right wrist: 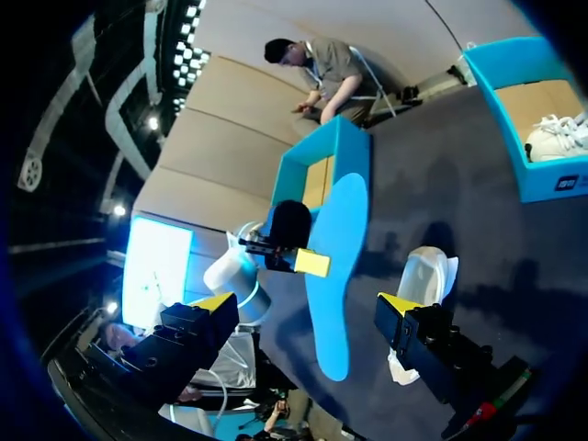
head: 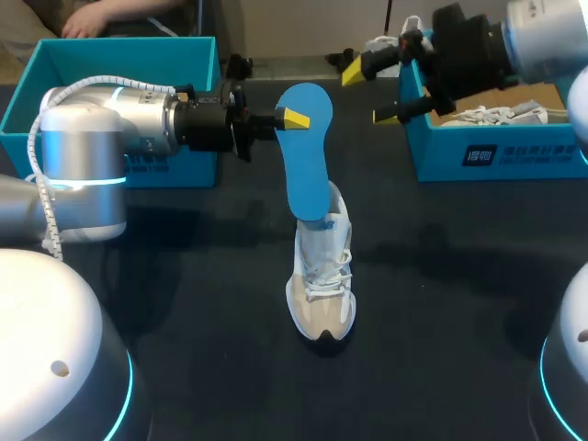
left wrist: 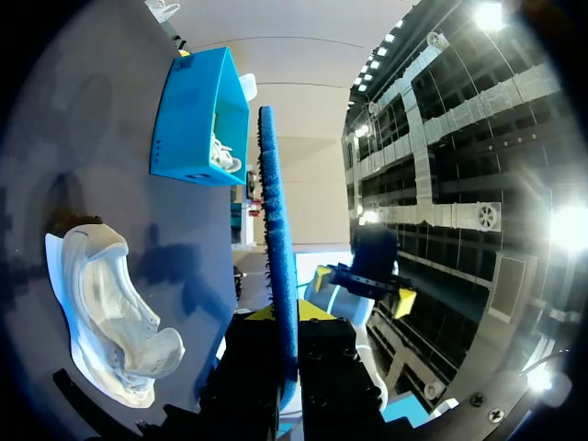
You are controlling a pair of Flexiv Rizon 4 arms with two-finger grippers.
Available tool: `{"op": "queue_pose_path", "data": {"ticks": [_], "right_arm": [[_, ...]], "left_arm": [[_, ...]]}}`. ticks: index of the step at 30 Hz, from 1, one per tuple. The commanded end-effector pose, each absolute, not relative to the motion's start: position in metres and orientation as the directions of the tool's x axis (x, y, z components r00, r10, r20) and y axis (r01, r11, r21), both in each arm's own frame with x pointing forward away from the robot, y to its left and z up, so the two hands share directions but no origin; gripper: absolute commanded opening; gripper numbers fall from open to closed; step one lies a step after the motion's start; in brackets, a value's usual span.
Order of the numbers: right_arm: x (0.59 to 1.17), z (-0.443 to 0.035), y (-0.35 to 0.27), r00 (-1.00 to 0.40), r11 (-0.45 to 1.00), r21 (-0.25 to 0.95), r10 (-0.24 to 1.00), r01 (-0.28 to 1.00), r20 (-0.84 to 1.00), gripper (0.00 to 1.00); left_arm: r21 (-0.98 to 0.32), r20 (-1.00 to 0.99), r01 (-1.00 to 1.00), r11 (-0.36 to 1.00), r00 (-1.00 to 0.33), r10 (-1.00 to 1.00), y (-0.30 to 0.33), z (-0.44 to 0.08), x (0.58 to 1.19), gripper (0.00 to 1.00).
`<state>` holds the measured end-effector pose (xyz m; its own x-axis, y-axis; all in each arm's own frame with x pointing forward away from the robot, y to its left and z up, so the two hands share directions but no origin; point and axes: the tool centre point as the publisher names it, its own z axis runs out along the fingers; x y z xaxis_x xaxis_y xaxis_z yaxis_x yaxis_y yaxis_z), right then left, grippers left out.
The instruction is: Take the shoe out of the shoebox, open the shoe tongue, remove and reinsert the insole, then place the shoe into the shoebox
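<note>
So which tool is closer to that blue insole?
Left. The left tool grips the insole near one end; the right tool hangs open by the right shoebox, clear of it.

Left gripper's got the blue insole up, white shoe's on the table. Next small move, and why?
Probably lower the left gripper so the free end of the blue foam insole feeds into the opening of the white mesh sneaker. The insole is held roughly level, pinched near one end, and the right wrist view shows its free end clear of the sneaker. The right gripper is open and empty.
</note>
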<state>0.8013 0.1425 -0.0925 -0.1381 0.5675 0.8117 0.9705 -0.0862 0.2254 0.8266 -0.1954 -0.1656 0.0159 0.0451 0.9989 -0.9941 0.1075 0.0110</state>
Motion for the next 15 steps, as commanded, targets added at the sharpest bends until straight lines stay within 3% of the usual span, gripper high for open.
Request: {"op": "queue_pose_path", "data": {"ticks": [1, 15], "right_arm": [[0.805, -0.078, 0.156, -0.028, -0.086, 0.188, 0.846, 0.978, 0.533, 1.0], [0.794, -0.064, 0.174, 0.043, -0.116, 0.198, 0.941, 0.973, 0.337, 1.0]], "left_arm": [[0.011, 0.999, -0.994, 0.109, 0.015, 0.044, -0.195, -0.166, 0.827, 0.0], [0.011, 0.999, -0.994, 0.109, 0.015, 0.044, -0.195, -0.166, 0.827, 0.0]]}}
